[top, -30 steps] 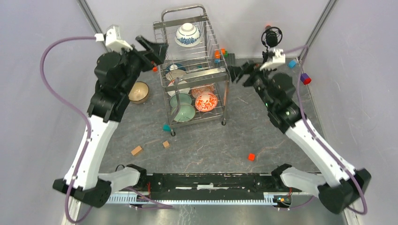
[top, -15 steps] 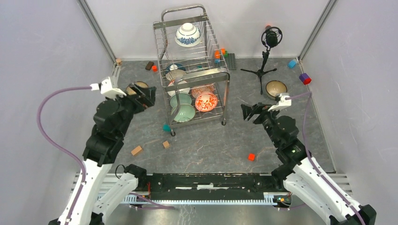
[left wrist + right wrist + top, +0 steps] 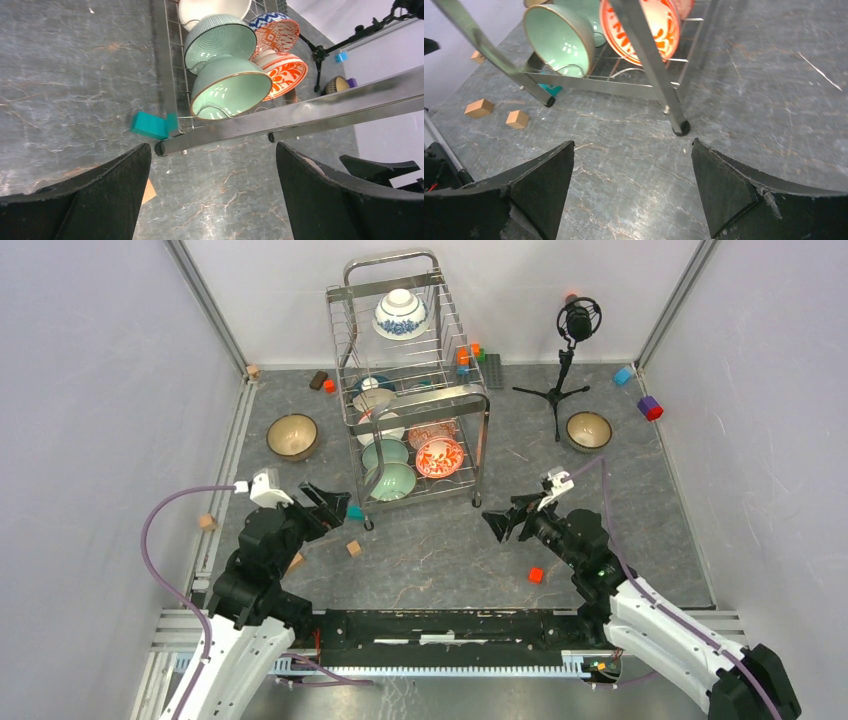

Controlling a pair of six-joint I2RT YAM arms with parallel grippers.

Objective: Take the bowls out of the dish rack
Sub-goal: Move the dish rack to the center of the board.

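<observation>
Hovering low over a grey marbled table boxed in by pale lilac walls, I hold my left gripper at seven o'clock of the dish rack and my right gripper at five o'clock, both jaws spread wide and empty. That rack stands toward the table's far side, long axis running six to twelve, handle at twelve. Green bowls and a red-and-white bowl stand on edge below, mouths toward six; a blue-and-white bowl sits on top, one brown bowl rests on the table at nine o'clock, and a second brown bowl at three.
</observation>
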